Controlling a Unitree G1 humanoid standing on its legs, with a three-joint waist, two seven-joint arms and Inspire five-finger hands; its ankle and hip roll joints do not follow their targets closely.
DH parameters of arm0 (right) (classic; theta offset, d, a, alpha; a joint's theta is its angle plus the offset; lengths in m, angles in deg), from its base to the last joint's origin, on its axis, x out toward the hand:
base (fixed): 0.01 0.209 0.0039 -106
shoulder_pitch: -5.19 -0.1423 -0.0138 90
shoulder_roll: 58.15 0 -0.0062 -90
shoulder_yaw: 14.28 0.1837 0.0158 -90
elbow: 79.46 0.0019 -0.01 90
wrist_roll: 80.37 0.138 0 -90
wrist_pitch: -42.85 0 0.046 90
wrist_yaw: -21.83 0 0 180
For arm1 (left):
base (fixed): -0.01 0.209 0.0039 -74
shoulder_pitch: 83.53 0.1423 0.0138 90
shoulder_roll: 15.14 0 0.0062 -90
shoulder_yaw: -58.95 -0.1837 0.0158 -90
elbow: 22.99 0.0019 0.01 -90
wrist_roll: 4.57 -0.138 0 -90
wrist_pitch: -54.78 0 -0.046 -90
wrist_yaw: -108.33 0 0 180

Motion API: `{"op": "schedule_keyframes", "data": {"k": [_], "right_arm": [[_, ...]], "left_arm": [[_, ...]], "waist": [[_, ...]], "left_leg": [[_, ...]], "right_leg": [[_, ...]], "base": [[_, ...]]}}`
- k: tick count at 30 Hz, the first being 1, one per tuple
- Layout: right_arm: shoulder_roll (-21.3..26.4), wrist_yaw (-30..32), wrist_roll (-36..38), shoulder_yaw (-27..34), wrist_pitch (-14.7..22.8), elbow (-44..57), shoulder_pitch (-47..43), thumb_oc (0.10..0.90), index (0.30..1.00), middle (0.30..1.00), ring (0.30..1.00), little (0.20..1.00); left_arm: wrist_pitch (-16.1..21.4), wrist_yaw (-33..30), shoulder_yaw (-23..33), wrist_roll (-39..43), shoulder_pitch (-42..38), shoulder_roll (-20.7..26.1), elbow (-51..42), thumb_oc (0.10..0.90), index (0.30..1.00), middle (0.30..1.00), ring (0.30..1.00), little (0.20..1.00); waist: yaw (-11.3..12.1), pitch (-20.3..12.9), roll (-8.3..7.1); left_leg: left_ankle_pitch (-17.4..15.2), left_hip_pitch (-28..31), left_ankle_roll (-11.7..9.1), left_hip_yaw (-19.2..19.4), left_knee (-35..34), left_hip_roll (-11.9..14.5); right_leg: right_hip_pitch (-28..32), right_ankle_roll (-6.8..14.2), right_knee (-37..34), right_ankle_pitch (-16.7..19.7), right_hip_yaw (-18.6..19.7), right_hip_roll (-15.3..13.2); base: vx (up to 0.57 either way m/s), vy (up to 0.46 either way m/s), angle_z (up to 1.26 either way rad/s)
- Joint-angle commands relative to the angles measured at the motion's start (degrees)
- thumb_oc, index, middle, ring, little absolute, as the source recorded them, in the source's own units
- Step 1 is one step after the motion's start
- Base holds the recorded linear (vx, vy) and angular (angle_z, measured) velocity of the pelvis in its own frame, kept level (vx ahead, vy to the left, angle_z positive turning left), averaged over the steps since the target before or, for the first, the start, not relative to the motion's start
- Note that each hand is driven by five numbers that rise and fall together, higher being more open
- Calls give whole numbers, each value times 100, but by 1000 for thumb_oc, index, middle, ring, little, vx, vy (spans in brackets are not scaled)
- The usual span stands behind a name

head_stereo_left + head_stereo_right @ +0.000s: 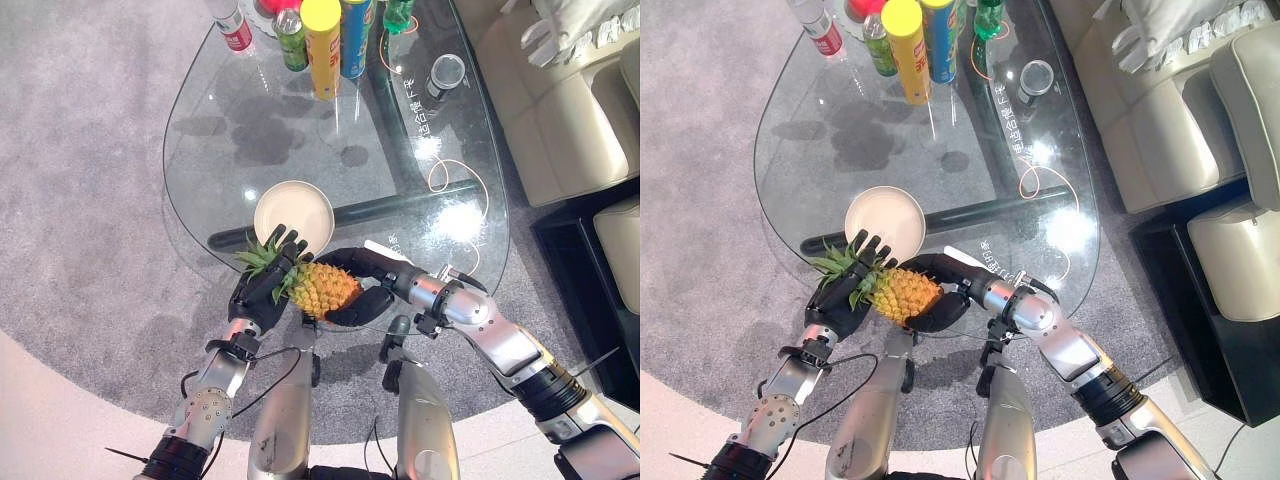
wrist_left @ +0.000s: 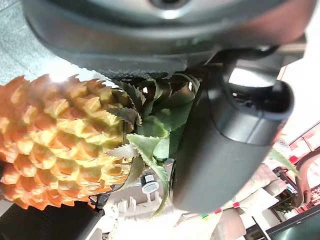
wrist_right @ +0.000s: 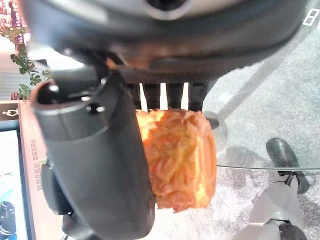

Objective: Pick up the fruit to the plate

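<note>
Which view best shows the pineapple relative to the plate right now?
The left eye view: the pineapple is held between the left hand and right hand, just short of the plate on the glass table. The right eye view matches it. The wrist views show the fruit close up, without the plate.

Both silver-grey arms reach forward and bend inward, so the two dark hands meet in front of the robot. The left hand (image 1: 262, 290) comes from the lower left with its palm turned to the right — its fingers (image 1: 288, 243) point away from the robot and cup the green leafy crown of the orange-yellow pineapple (image 1: 325, 287). The right hand (image 1: 362, 282) comes from the lower right, its wrist bent toward the left. Its fingers and thumb curl around the fruit's body.
</note>
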Motion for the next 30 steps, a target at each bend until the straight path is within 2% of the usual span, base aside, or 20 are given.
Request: {"op": "schedule_keyframes", "data": {"k": [1, 21, 22, 23, 24, 25, 30], "right_arm": [[-463, -281, 392, -557, 818, 1108, -7, 100, 300, 300, 300, 200], [-535, -192, 236, -366, 782, 1039, 194, 100, 300, 300, 300, 200], [-522, -157, 188, -370, 763, 1039, 210, 245, 425, 425, 425, 345], [-508, -134, 159, -366, 760, 1034, 216, 613, 740, 740, 740, 713], [-508, -102, 117, -360, 743, 1032, 232, 737, 846, 846, 846, 837], [-506, -70, 88, -353, 725, 1029, 243, 800, 900, 900, 900, 900], [-501, 104, -9, -288, 681, 1012, 281, 800, 900, 900, 900, 900]], "left_arm": [[12, 809, -112, 47, -388, -278, -895, 100, 300, 300, 300, 200], [143, 878, -59, 75, -349, -440, -923, 100, 300, 300, 300, 200], [152, 896, -54, 78, -342, -450, -908, 100, 300, 300, 300, 200], [151, 875, -54, 75, -347, -446, -922, 100, 300, 300, 300, 200], [151, 874, -50, 77, -339, -444, -936, 100, 300, 300, 300, 200], [162, 902, -45, 84, -337, -449, -929, 100, 300, 300, 300, 200], [225, 929, -10, 90, -333, -464, -938, 100, 300, 300, 300, 200]], "waist": [[-65, -67, -89], [-99, -67, -55], [-102, -67, -52], [-103, -67, -57], [-102, -67, -55], [-103, -67, -56], [-113, -67, -59]], "left_leg": [[-437, -1, 108, -173, 461, -172], [-438, 84, 133, -101, 373, -182], [-433, 101, 132, -95, 359, -177], [-433, 109, 131, -90, 357, -173], [-433, 113, 132, -89, 357, -175], [-433, 118, 135, -84, 354, -176], [-433, 169, 136, -62, 322, -167]], "right_leg": [[262, -37, -733, 618, 158, 92], [311, -5, -791, 653, 162, 55], [322, -5, -794, 653, 165, 55], [333, -2, -799, 654, 164, 50], [341, -2, -803, 655, 165, 50], [345, -1, -805, 657, 167, 50], [381, 8, -817, 654, 177, 56]], "base": [[0, 0, 0], [0, 0, 0], [0, 0, 0], [0, 0, 0], [0, 0, 0], [0, 0, 0], [0, 0, 0]]}}
